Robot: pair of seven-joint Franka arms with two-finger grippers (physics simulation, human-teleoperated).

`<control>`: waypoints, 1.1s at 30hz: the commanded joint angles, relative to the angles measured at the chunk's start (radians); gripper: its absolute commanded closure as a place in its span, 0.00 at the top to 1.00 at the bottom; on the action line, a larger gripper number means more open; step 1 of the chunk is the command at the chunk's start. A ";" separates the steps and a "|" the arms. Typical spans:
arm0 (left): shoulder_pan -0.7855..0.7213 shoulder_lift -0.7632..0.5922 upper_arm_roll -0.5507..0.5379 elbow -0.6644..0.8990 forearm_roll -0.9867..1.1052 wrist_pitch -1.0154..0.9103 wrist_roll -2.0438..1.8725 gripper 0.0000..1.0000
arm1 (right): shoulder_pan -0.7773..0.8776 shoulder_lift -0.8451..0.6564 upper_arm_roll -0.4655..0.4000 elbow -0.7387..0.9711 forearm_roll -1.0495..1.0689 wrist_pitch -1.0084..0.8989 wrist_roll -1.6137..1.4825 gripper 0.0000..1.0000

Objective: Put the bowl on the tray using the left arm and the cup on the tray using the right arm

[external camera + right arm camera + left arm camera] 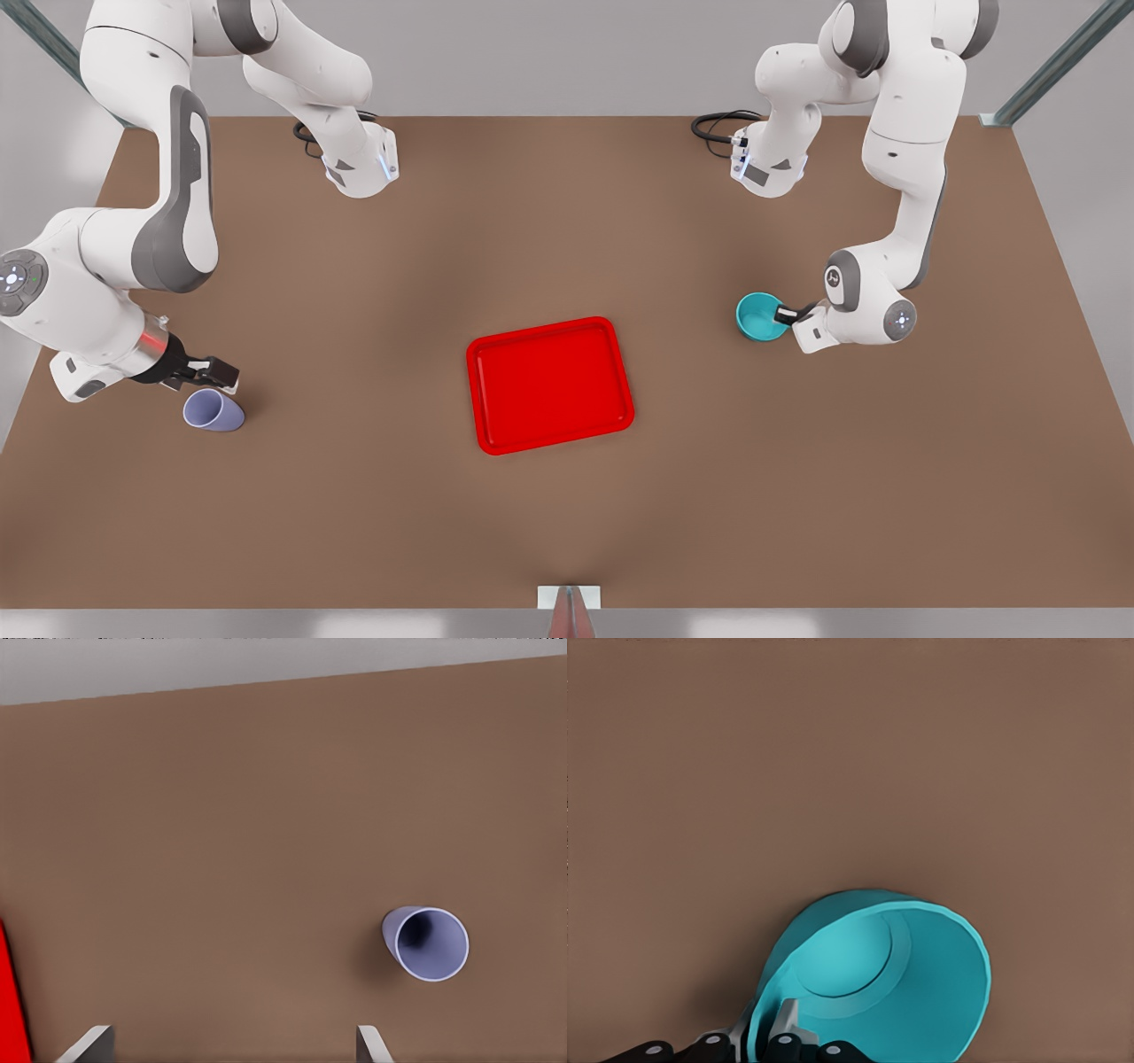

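The teal bowl (757, 319) sits at the front view's right, well apart from the red tray (549, 385) in the middle of the table. My left gripper (785, 314) is shut on the bowl's rim (868, 983), one finger (786, 1017) inside the wall and the other outside. At the front view's left is the lavender cup (213, 411), its open mouth showing. My right gripper (211, 373) hovers just beside the cup (426, 943), open, with nothing between its fingers (370, 1043). An edge of the tray (9, 992) shows in the right wrist view.
The brown table (567, 239) stretches bare between the tray and each object. Both arm bases (361, 164) stand at the far edge with black cables beside them. A small white marker (569, 596) sits at the near edge.
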 commanded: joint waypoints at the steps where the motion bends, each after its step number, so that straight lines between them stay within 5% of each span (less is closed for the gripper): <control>1: 0.000 0.000 0.000 0.001 -0.004 -0.001 0.000 0.21 | 0.000 0.000 0.000 0.000 0.000 0.001 0.000 1.00; 7: 0.000 -0.003 -0.003 0.121 -0.004 -0.123 -0.166 0.21 | 0.006 0.000 0.000 0.000 0.000 -0.001 0.003 1.00; 12: -0.132 0.132 -0.081 0.560 0.006 -0.418 -0.771 0.21 | 0.005 0.000 -0.001 0.000 0.000 -0.001 0.002 1.00; 17: -0.425 0.411 -0.097 0.972 -0.052 -0.397 -1.365 0.21 | 0.003 0.000 0.000 0.000 0.000 0.001 0.002 1.00; 26: -0.518 0.511 -0.101 0.988 -0.149 -0.281 -1.385 0.21 | 0.002 0.000 0.000 0.000 0.002 0.001 0.000 1.00; 28: -0.518 0.517 -0.101 0.991 -0.152 -0.277 -1.362 0.69 | 0.002 0.000 0.000 0.000 0.002 0.001 0.000 1.00; 29: -0.518 0.518 -0.101 0.989 -0.152 -0.271 -1.358 0.73 | 0.002 0.000 0.000 0.002 0.002 -0.001 0.000 1.00; 31: -0.518 0.525 -0.100 0.989 -0.150 -0.272 -1.330 0.99 | 0.003 0.000 0.000 0.002 0.003 0.001 0.000 1.00; 33: -0.515 0.523 -0.100 0.994 -0.147 -0.274 -1.327 0.99 | 0.003 0.000 0.000 0.002 0.003 0.001 0.000 1.00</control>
